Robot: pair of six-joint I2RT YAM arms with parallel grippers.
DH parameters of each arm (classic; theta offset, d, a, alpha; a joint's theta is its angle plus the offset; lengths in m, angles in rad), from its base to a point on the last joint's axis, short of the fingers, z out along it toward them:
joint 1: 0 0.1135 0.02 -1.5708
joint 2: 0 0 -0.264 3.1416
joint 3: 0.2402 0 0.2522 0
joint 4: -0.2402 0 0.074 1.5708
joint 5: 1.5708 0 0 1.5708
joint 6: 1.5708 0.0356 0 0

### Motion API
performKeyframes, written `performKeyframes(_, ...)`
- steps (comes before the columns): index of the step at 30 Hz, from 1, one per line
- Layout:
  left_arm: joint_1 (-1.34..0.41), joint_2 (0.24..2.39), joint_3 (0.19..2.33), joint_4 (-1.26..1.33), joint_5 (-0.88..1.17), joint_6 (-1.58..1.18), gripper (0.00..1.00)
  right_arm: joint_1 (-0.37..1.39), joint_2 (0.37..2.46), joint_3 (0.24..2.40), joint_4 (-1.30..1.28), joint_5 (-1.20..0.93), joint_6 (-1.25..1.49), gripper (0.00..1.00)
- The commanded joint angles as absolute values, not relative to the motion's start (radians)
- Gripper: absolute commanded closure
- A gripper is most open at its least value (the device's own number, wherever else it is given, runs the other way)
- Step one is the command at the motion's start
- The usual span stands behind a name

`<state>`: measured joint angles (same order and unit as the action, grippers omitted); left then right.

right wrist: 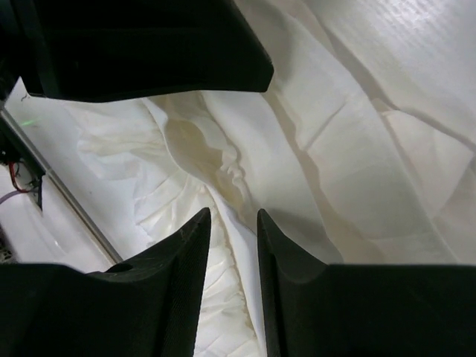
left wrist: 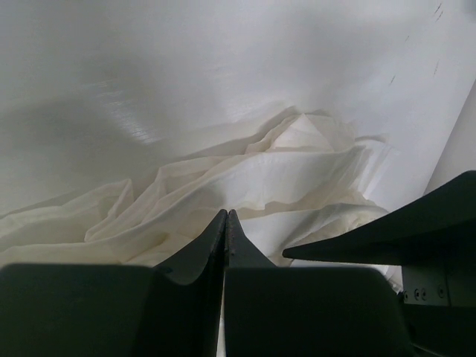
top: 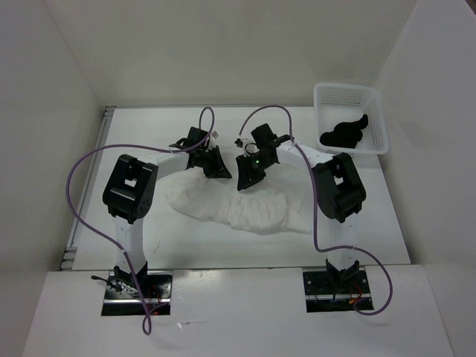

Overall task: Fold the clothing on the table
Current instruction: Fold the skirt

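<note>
The clothing (top: 245, 204), white and wrinkled, lies bunched in a long heap across the middle of the table (top: 149, 134). My left gripper (top: 216, 169) hovers at the heap's back edge. In the left wrist view its jaws (left wrist: 226, 213) are shut tip to tip with no cloth between them, and the folds of the clothing (left wrist: 282, 171) spread just beyond. My right gripper (top: 245, 178) hangs close beside it over the clothing. Its jaws (right wrist: 232, 217) stand apart, and a raised ridge of the clothing (right wrist: 238, 178) runs into the gap between them.
A white mesh basket (top: 375, 123) stands at the back right with a black cloth (top: 343, 134) inside. White walls enclose the table on three sides. The two grippers are nearly touching; the left one shows as a dark block (right wrist: 149, 44) in the right wrist view.
</note>
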<state>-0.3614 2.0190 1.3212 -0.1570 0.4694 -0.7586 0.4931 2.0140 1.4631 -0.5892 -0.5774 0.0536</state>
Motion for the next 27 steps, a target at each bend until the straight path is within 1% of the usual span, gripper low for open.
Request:
performKeyframes(1,-0.357,1.985,1.318,-0.153,0.463,-0.732,1.0,0.497,2.014,1.437,-0.569,-0.643,0.037,0.64)
performKeyframes(5,-0.348,1.985,1.308,-0.144,0.463,-0.732,1.0,0.506,2.014,1.419,-0.569,-0.657,0.037,0.65)
performKeyframes(7,-0.348,1.985,1.308,-0.144,0.463,-0.732,1.0,0.506,2.025,1.419,-0.569,-0.667,0.028,0.76)
performKeyframes(8,-0.348,1.985,1.308,-0.144,0.463,-0.732,1.0,0.506,2.025,1.419,-0.578,-0.667,0.028,0.87)
performKeyframes(10,-0.348,1.985,1.308,-0.144,0.463,-0.732,1.0,0.517,2.034,1.419,-0.589,-0.678,0.028,1.0)
performKeyframes(13,-0.339,1.985,1.299,-0.144,0.463,-0.732,1.0,0.526,2.02,1.428,-0.6,-0.69,0.018,1.0)
performKeyframes(16,-0.339,1.985,1.29,-0.135,0.463,-0.732,1.0,0.526,1.991,1.451,-0.6,-0.629,0.031,1.0)
performKeyframes(27,-0.339,1.985,1.272,-0.135,0.463,-0.741,1.0,0.434,2.033,1.601,-0.608,-0.531,0.083,1.0)
